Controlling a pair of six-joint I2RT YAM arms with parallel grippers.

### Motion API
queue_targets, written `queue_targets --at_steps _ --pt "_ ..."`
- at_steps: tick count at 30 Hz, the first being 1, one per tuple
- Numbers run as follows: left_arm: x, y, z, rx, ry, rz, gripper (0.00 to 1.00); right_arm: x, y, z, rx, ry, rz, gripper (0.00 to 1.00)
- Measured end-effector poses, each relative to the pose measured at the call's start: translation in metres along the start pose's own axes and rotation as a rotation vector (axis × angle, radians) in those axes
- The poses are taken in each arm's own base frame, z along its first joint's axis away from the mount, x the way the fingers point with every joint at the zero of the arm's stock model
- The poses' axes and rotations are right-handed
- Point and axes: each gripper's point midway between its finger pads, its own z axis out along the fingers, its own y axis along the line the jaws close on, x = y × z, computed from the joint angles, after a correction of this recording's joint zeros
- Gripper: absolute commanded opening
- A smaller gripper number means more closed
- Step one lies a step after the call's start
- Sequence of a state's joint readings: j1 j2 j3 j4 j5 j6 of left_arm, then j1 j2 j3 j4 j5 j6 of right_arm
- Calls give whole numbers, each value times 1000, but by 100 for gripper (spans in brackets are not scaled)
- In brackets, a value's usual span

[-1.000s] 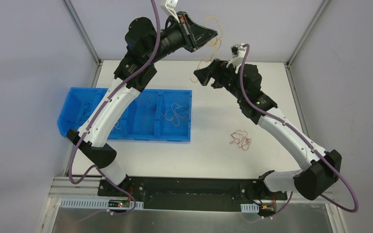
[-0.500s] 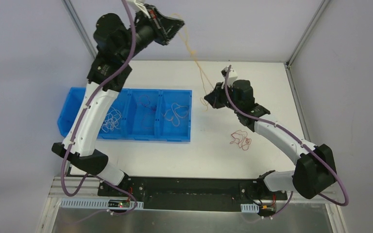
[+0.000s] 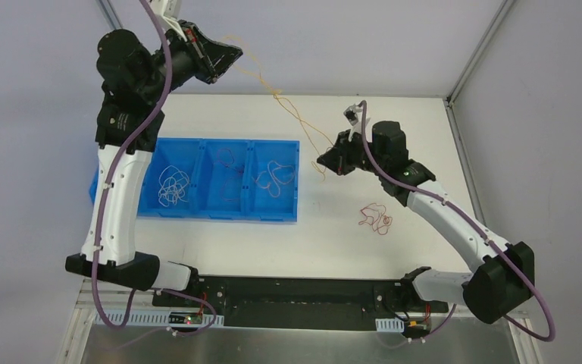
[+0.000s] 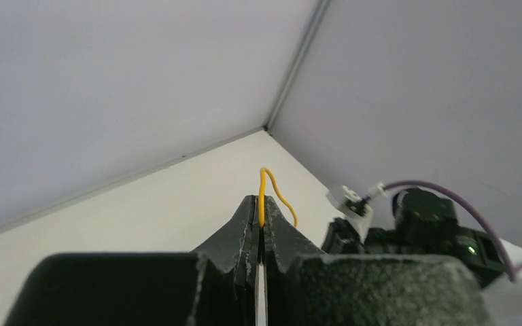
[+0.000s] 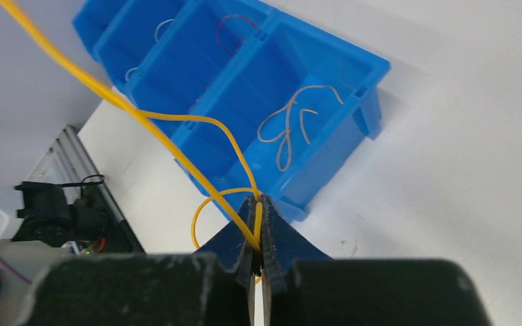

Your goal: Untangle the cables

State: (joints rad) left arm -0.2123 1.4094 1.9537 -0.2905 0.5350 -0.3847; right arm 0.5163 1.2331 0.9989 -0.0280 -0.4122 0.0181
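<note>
Pinching one yellow cable point(image 4: 262, 197): left tool point(image 3: 235, 55), right tool point(image 3: 323, 161)

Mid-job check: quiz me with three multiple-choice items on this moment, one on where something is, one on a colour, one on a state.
1. Where is the white cable?
A on the table
B in the bin
C hanging from an arm

2. What colour is the cable between the left fingers and right fingers?
A red
B black
C yellow

3. The left fingers are:
A shut on that cable
B wide open
C holding nothing

Answers:
1 B, it lies curled inside a blue compartment.
2 C, the yellow cable runs from one pair of fingers to the other.
3 A, the left wrist view shows them closed with the cable pinched between them.
</note>
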Motion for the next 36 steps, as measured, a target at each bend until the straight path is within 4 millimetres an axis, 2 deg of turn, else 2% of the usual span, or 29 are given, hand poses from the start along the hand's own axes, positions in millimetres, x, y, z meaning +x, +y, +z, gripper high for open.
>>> queue_targets --at_steps 2,5,7,10,13,17,19,24,27,29,31,36 --pt "-6 -22 -14 79 -14 4 0 -6 11 1 -35 5 12 0" --pt "-5 -43 -28 160 -14 3 0 -12 30 9 -88 16 22 0" --pt "6 -52 -36 206 11 -15 0 -9 41 18 -117 36 23 0" --pt "33 -51 -37 238 75 -60 0 3 52 35 -142 78 27 0" --pt "85 -37 -30 245 193 -136 0 17 52 55 -139 122 36 0" --pt "159 -15 -23 207 351 -212 0 34 37 82 -94 170 55 0" --pt "184 -6 -23 183 403 -222 0 40 31 92 -79 184 59 0" --pt "224 9 -16 155 479 -212 0 59 27 111 -64 219 29 1" --pt "253 26 -12 118 532 -214 0 66 27 123 -55 237 4 13" --pt "273 39 -12 78 567 -209 0 69 25 127 -47 242 -3 24" --pt "289 52 -16 25 595 -190 0 69 22 130 -37 243 -9 30" --pt "296 89 -20 -142 600 -78 0 69 21 130 -33 242 -19 45"
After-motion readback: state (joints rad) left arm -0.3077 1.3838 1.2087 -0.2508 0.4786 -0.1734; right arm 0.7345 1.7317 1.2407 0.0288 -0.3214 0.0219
